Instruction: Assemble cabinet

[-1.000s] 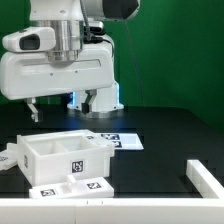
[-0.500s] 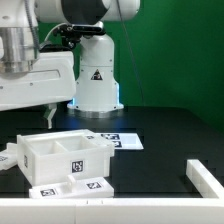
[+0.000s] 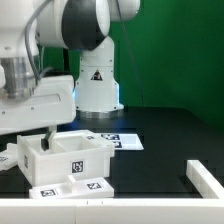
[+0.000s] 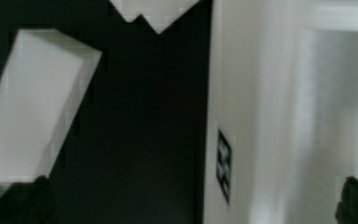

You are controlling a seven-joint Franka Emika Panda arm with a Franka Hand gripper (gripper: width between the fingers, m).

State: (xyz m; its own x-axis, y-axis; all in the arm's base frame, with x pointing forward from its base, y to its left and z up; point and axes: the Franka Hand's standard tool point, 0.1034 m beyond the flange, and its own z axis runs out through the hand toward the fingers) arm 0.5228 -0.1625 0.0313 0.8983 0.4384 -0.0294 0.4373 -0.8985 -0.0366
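Hanging low with the claw (image 4: 185,198) spread wide, gripping nothing. Poised over the cabinet (image 3: 68,158), right beneath the claw on the dark tabletop (image 3: 160,170), one tagged white wall between the fingers (image 3: 47,136). Spotting loose flat panels (image 3: 70,186) just beside it.

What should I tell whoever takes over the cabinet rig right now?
The tool is open and holds nothing. It hangs low over the compartmented box, at the box's end toward the exterior view's left. The box stands upright in front of the marker board. The tagged flat panels lie in front of the box and at its left. A white bar lies apart at the exterior view's right.
Done: nothing visibly joined.
Left: probably grasp the box, then fit the panels.
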